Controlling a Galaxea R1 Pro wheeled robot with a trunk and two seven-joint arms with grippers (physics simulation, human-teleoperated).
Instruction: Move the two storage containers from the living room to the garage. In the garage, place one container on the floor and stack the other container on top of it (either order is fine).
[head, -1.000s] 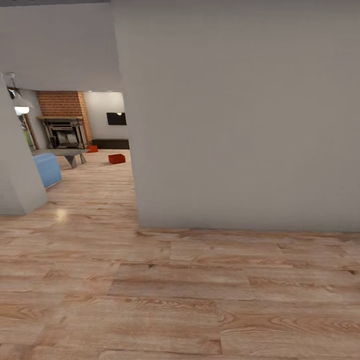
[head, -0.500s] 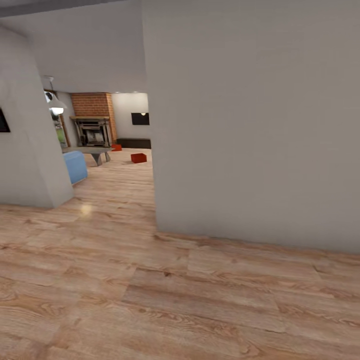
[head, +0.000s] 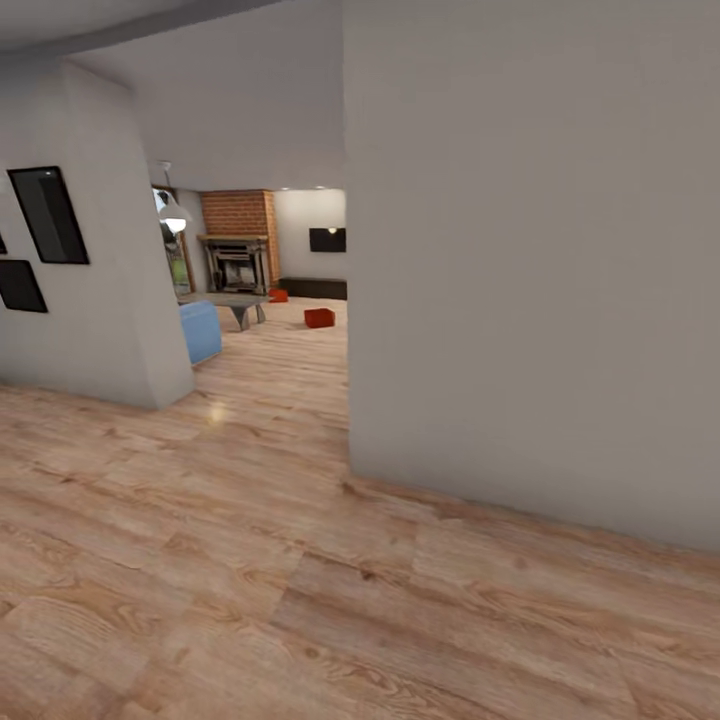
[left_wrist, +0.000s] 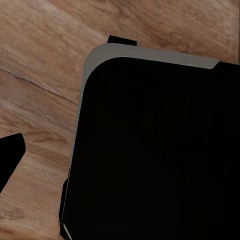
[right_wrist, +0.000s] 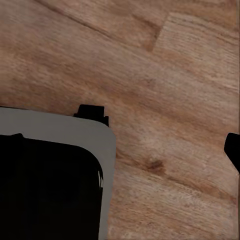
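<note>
From the head view, a grey partition wall (head: 530, 270) fills the foreground, and beyond its left edge the living room opens: a red-brick fireplace (head: 238, 250), a black wall screen (head: 328, 239) to its right, and the two storage containers on the wood-plank floor (head: 250, 560), one (head: 320, 318) out in front of the fireplace, the other (head: 278, 295) closer to it near a low dark bench (head: 313, 288). A blue seat (head: 200, 331) stands left of them. Both wrist views look down on planks and the robot's dark base (left_wrist: 155, 150); whether the grippers are spread cannot be told. Since a second ago the camera has swung, revealing black frames (head: 48, 215).
</note>
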